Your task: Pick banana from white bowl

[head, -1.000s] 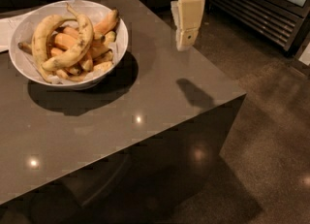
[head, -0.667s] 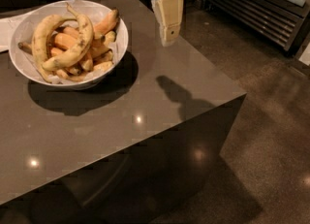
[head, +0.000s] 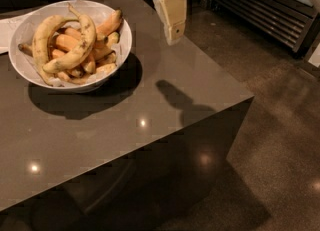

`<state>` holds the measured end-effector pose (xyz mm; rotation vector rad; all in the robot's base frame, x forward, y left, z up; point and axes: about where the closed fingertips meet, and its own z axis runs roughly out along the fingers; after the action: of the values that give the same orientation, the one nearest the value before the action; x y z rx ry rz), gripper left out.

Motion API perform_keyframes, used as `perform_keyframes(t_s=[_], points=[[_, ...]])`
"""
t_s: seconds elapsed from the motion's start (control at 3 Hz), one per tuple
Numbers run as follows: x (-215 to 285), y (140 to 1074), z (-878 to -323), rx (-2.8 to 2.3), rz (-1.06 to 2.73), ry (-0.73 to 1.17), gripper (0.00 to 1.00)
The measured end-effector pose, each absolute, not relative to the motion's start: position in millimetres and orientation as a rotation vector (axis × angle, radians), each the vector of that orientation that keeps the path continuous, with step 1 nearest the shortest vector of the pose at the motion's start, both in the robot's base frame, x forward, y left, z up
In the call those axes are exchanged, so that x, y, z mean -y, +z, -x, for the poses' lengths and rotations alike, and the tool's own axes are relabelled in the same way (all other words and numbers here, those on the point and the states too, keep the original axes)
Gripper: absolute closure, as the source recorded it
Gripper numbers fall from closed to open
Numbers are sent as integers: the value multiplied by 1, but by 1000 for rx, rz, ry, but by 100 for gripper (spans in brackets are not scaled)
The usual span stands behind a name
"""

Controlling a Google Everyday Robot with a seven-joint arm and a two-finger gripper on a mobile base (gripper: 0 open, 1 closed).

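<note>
The white bowl (head: 125,39) stands on the dark table at the far left and holds several bananas. The banana (head: 81,45), long, speckled and dark-edged with a thin dark stem pointing up, lies across the top of the pile. A paler arched banana (head: 38,42) lies along the bowl's left side, with short orange-toned ones underneath. My gripper (head: 173,36) hangs from the top of the view, above the table to the right of the bowl, apart from it and holding nothing.
A white sheet (head: 5,31) lies at the left edge behind the bowl. The table's right corner (head: 251,97) drops to a dark polished floor. A slatted metal unit (head: 278,15) stands at the back right.
My gripper has moved left over the table, closer to the bowl. Its shadow on the tabletop has shifted left with it. The bowl and bananas have not moved.
</note>
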<state>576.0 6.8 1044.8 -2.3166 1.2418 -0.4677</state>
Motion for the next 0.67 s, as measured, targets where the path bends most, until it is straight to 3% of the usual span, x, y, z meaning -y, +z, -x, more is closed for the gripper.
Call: perform_keyframes(t_s=[0.67], points=[[-63, 1045, -596, -881, 2556, -700, 0]])
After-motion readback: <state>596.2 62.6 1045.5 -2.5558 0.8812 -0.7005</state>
